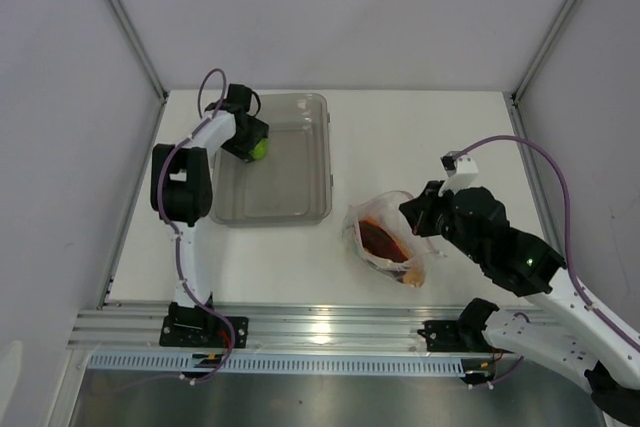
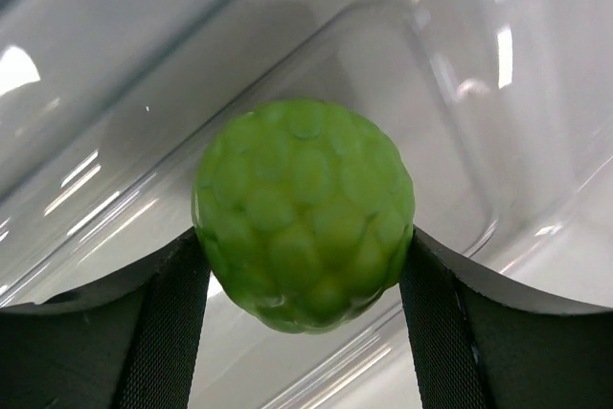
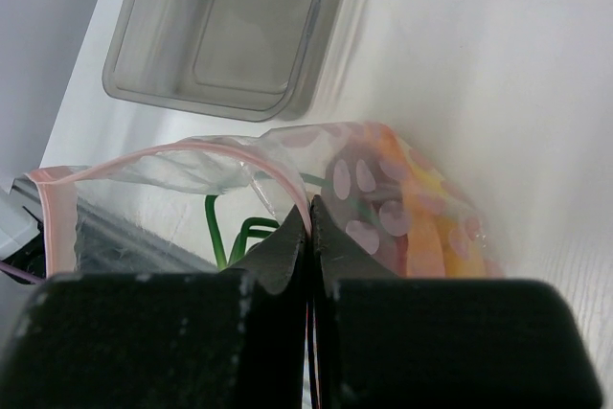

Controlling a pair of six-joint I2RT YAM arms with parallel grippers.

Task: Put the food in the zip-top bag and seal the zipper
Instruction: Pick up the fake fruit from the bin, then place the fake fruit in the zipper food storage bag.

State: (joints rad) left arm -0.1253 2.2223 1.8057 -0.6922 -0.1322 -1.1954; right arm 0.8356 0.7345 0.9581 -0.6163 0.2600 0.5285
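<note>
Green lime (image 2: pixel 305 213) is squeezed between the left gripper's (image 2: pixel 305 238) two fingers, touching both, in the left-middle part of the clear bin (image 1: pixel 300 209); whether it rests on the floor, can't tell. Off to the right, the zip-top bag (image 1: pixel 358 222) is held up, mouth gaping, dark-red slice (image 1: pixel 382 239) and green stalk (image 3: pixel 213 227) inside. The right gripper (image 3: pixel 309 222) is clamped tight on the bag's pink zipper (image 3: pixel 57 208) edge

Clear bin (image 1: pixel 285 187) on white tabletop (image 1: pixel 420 137)
The grey-tinted rectangular bin sits toward the far left; a metal rail (image 1: pixel 330 327) lines the near edge.
</note>
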